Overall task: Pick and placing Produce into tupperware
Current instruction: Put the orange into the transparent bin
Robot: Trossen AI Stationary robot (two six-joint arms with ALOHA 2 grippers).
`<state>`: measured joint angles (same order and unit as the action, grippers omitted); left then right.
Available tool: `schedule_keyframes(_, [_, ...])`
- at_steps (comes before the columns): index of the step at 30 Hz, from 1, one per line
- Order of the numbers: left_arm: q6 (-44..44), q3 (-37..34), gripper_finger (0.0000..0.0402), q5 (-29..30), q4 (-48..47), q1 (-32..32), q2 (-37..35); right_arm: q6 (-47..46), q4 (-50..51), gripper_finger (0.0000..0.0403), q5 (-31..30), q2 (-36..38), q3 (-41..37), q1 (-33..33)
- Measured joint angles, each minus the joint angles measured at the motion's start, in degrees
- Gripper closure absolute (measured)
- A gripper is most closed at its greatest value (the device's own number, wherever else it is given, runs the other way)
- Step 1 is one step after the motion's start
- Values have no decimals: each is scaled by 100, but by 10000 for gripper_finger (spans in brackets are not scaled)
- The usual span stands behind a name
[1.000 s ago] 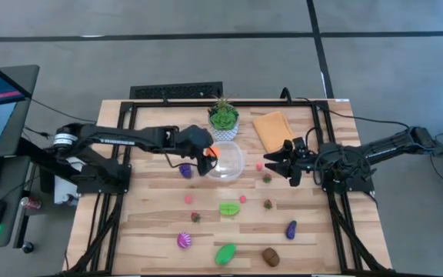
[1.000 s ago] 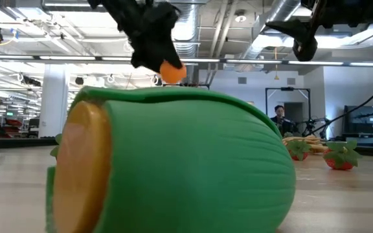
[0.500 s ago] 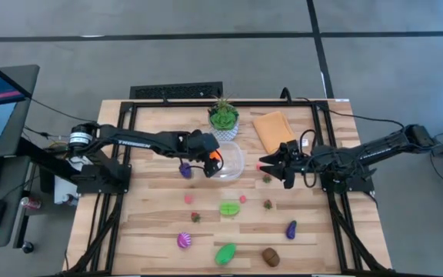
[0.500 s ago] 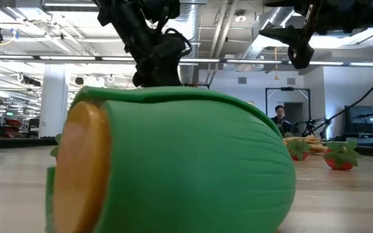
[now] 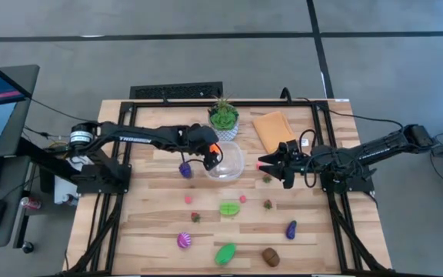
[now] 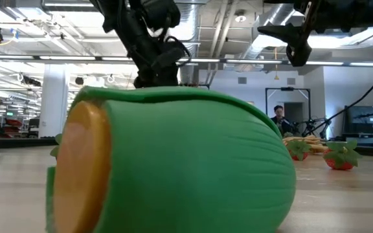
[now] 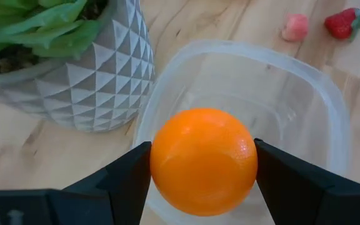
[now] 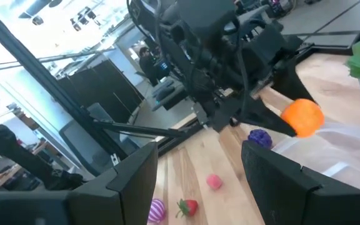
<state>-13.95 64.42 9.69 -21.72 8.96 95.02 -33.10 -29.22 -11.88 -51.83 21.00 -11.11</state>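
The left gripper (image 7: pixel 202 181) clamps a round orange toy fruit (image 7: pixel 204 161) just above the clear squarish plastic tupperware (image 5: pixel 228 161), centre of the high view; the tub looks empty, so nothing is placed yet. The right gripper (image 5: pixel 283 165), right of centre, hangs with fingers apart, holding nothing. About 10 pieces remain on the wooden table (image 5: pixel 152 208), among them a green toy with an orange end (image 5: pixel 225 253) and a brown piece (image 5: pixel 271 256) at bottom centre.

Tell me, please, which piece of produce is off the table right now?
The orange, alone, held in the left end effector above the tupperware; the others lie on the wood.
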Motion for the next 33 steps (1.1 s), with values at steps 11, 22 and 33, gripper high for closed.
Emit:
schedule_keyframes(11, [80,-2,150,-284,-72,21,446,9,-11,147,0,0,1,-1])
schedule_keyframes(22, [151,-2,150,-60,-80,95,446,2,3,147,0,0,1,-4])
schedule_keyframes(33, [354,-2,150,-22,-80,122,446,4,1,147,0,0,1,-4])
